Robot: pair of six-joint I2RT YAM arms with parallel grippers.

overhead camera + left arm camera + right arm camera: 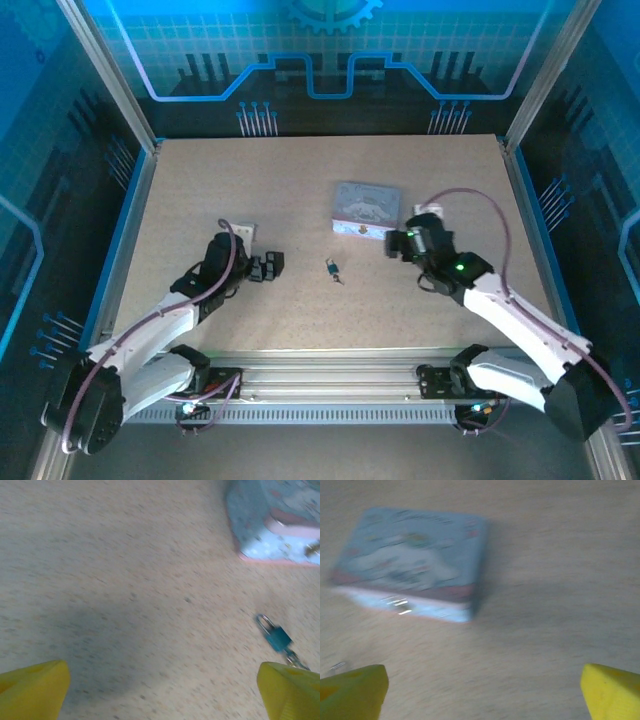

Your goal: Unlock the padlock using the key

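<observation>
The padlock (pixel 331 267) is a tiny blue-black body with a small shackle, lying flat on the table between the two arms; in the left wrist view the padlock (pixel 276 637) lies at the right, shackle pointing up-left. A small metal piece, probably the key (pixel 294 658), lies at its lower end. My left gripper (pixel 268 266) is open, left of the padlock and apart from it, its yellow fingertips (pixel 35 690) wide apart over bare table. My right gripper (pixel 397 243) is open beside the tin, with nothing between its fingertips (pixel 612 691).
A pale blue-grey printed tin (pixel 366 208) lies closed behind the padlock; the tin (pixel 410 562) has a metal clasp on its front wall. The speckled tabletop (pixel 250 180) is bounded by aluminium rails and blue walls.
</observation>
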